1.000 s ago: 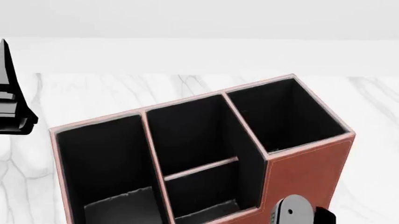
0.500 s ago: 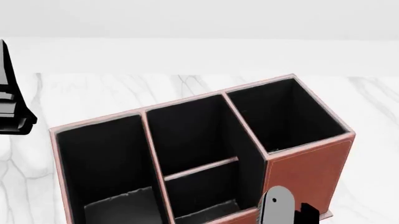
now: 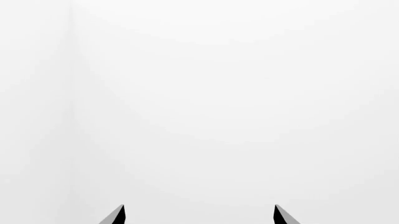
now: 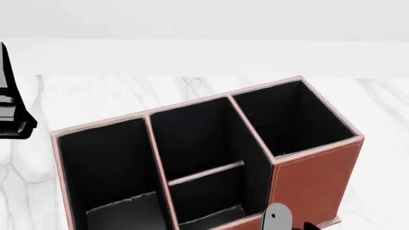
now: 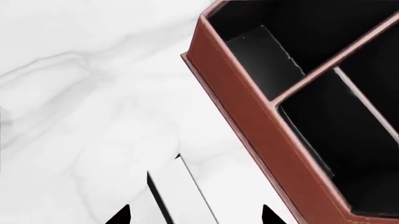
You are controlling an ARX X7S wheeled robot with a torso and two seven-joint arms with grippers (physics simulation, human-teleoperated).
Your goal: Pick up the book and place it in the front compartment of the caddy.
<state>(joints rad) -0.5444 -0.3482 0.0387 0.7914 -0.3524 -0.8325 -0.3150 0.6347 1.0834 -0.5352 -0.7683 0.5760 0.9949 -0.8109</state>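
White marble tabletop (image 4: 128,91) with grey veins fills my head view, and the caddy (image 4: 313,172) sits on it at an angle: a reddish-brown leather-look box, black inside, with pale stitched rims and four cells, one of them a short cell at its near side. On my right wrist camera the book (image 5: 181,196) shows as a thin slab with a black cover edge and a white face, lying on the marble just beside the caddy's outer wall, not touching it as far as I can see. My right gripper (image 5: 194,217) has its two dark fingertips spread apart either side of the book, released, grasping nothing. My left gripper (image 3: 199,215) points at blank white background with its tips parted too, holding nothing; in the head view it sits well off to the caddy's left. Compared with a second ago, my right arm's grey link (image 4: 276,218) has slid leftward and lower along the caddy's near wall; the caddy itself has not shifted.
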